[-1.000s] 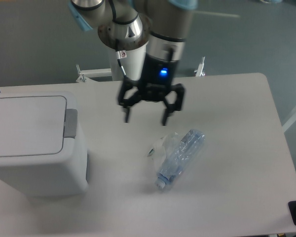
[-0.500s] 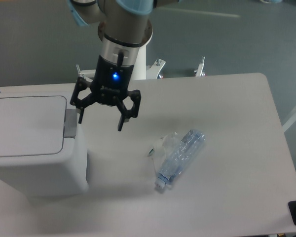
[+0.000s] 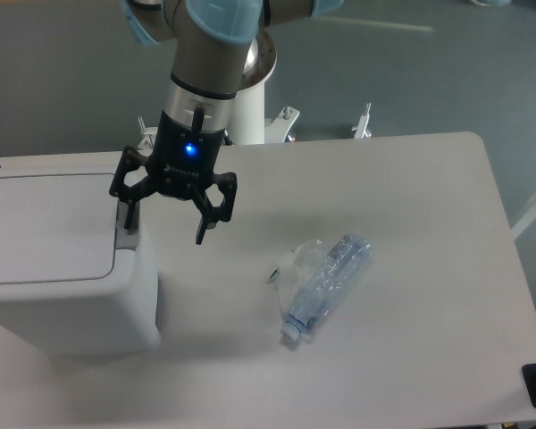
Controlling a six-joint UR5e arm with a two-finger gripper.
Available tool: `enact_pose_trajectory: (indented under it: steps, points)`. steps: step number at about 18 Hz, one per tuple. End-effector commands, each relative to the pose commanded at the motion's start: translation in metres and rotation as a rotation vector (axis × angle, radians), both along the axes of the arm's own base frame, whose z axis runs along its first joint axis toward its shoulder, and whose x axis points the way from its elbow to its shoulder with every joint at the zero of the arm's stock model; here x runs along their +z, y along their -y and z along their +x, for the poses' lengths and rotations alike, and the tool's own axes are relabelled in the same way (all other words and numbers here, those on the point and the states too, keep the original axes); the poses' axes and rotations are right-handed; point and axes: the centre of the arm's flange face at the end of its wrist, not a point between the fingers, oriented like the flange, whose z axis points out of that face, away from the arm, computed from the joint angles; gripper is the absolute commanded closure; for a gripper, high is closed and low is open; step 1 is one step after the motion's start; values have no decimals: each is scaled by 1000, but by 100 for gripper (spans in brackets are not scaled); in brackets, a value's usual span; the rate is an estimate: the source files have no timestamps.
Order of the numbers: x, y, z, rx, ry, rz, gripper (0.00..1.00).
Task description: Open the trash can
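1. Spanning most of the view, the pale tabletop (image 3: 411,223) carries all items noted below.
2. The trash can (image 3: 54,268), a white boxy bin with rounded corners, sits at the 9 o'clock edge of the view, partly cut off by the frame. Its flat lid is down, and the grey push-button tab (image 3: 126,234) lies at the lid's 3 o'clock edge.
3. The arm enters from 12 o'clock, a blue light lit on its wrist housing.
4. The end effector (image 3: 163,228) hangs with its fingers spread wide. One fingertip is over the grey tab; contact cannot be confirmed. The other finger points down over bare tabletop just beside the bin's 3 o'clock side.
5. A crushed clear plastic bottle (image 3: 326,284) lies on its side at about 4 o'clock from the end effector, well apart from the bin.
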Motion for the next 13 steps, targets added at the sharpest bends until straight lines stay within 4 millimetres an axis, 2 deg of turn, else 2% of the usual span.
enact_pose_trajectory:
  steps: [7, 10, 12, 13]
  points:
    - [4, 0, -1, 3, -5, 5, 0]
    - [13, -2, -5, 4, -24, 16, 0]
    - [18, 2, -19, 22, -38, 24, 0]
    - [17, 9, -38, 52, -41, 24, 0]
